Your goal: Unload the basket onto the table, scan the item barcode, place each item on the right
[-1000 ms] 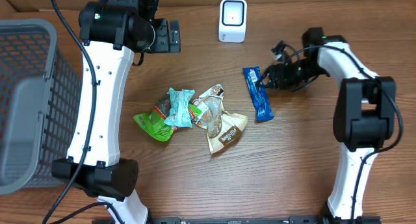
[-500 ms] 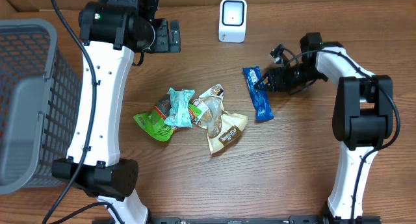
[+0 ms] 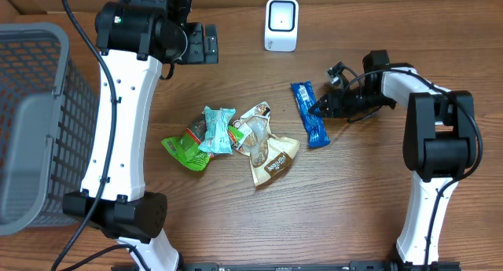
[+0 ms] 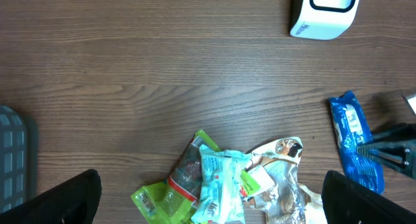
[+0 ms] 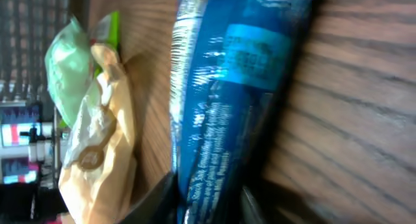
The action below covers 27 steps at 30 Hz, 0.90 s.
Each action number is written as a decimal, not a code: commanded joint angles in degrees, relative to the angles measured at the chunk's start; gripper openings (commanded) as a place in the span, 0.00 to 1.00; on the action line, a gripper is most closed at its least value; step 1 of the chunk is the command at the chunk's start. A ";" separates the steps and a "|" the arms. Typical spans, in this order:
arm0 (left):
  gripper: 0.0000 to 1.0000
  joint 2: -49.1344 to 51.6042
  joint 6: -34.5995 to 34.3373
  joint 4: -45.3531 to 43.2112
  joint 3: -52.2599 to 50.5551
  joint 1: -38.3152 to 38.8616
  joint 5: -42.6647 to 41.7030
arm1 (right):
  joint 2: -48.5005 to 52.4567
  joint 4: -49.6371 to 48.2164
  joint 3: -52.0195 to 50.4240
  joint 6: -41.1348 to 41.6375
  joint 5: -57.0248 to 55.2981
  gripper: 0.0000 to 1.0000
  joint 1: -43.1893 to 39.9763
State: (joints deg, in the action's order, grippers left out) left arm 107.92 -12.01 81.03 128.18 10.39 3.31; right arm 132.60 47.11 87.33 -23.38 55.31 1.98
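reaching in low from the right edge of the tabletop, the right gripper [image 3: 321,108] has its tips on the blue packet [image 3: 309,114]. in the right wrist view its dark fingers [image 5: 153,201] stand narrowly apart, one on each side of the packet's width. they press against the wrapper, so the packet is pinched between them. the packet lies flat on the wood, right of the tabletop's middle and toward the far edge, with its long axis running roughly far to near. the gripper meets it on its right long side, about midway along. the left wrist view shows the same tips crossing onto the blue wrapper from the right.

the left gripper [image 3: 200,45] hangs over the far part of the tabletop, left of centre. its fingers [image 4: 65,198] are spread as wide as they go, showing only at the lower corners of its own view. nothing is between them and they touch nothing.

the white scanner [image 3: 281,23] stands at the far edge, near the middle, well apart from the blue packet. a heap of snack packets lies around the tabletop's centre: a green one [image 3: 186,148], a teal one [image 3: 218,130] and a tan bag [image 3: 273,162]. a grey basket [image 3: 31,122] sits at the left edge.
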 commanded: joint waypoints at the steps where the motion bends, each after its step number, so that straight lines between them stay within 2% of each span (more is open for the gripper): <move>1: 1.00 0.74 0.00 -0.07 0.17 -0.24 0.72 | 0.20 -1.22 -1.62 0.04 -2.71 0.19 0.22; 3: 1.00 0.74 0.00 -0.07 0.17 -0.24 0.72 | 0.20 -1.46 -1.62 2.21 -2.71 0.04 0.26; 7: 1.00 0.74 0.00 -0.07 0.17 -0.24 0.72 | 0.17 -1.55 -1.18 13.73 -2.36 0.04 0.13; 12: 1.00 0.74 0.00 -0.07 0.17 -0.24 0.72 | -1.64 4.15 2.21 15.32 -4.90 0.04 0.13; 15: 1.00 0.74 0.00 -0.07 0.17 -0.24 0.72 | -4.66 7.56 5.40 20.31 -17.79 0.04 1.31; 19: 1.00 0.74 0.00 -0.07 0.17 -0.24 0.70 | -10.25 8.96 8.07 26.08 -40.87 0.04 5.92; 23: 1.00 0.74 0.00 -0.07 0.17 -0.24 0.72 | -13.90 6.49 9.05 31.30 -62.79 0.04 12.15; 27: 1.00 0.72 0.00 -0.07 0.17 -0.24 0.70 | -14.43 1.66 9.11 31.69 -86.01 0.04 19.04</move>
State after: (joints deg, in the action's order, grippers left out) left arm 107.92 -12.01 81.03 128.18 10.39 3.31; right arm 119.96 50.17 94.98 5.58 -6.72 17.63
